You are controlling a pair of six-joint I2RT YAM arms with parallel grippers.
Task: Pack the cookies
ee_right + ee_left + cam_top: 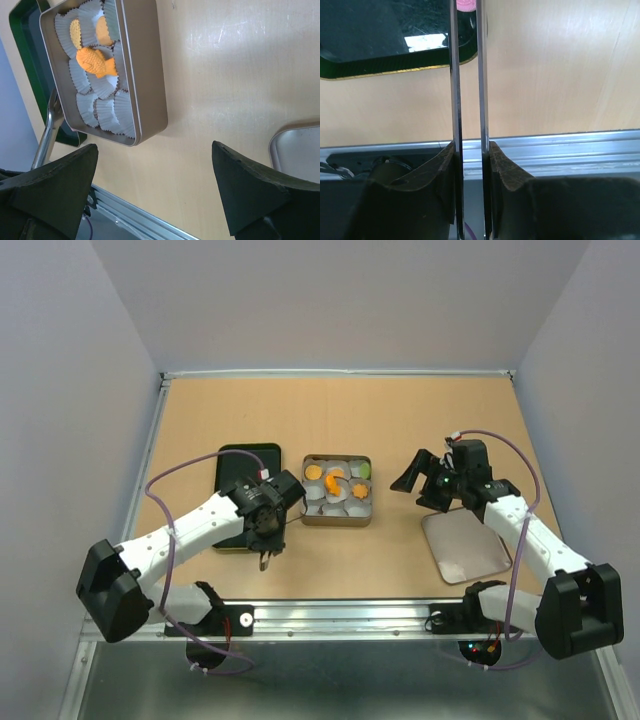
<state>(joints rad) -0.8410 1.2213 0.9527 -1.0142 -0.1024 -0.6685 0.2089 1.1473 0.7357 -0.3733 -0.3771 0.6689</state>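
A gold tin (337, 518) in the middle holds white paper cups with orange cookies (335, 480) and a yellow-green one (364, 472). In the right wrist view an orange fish cookie (95, 62) and a round orange cookie (103, 31) lie in the tin (145, 75). My left gripper (265, 540) is shut on metal tweezers (455, 75). The tweezers hold a pink cookie (466, 5) at their tips, by the dark tray's corner. My right gripper (420, 485) is open and empty, right of the tin, also seen in its wrist view (155, 155).
A dark green tray (240, 465) lies left of the tin and shows in the left wrist view (380, 45). The tin's lid (465, 545) lies at the near right, under the right arm. A metal rail (340, 615) runs along the table's near edge.
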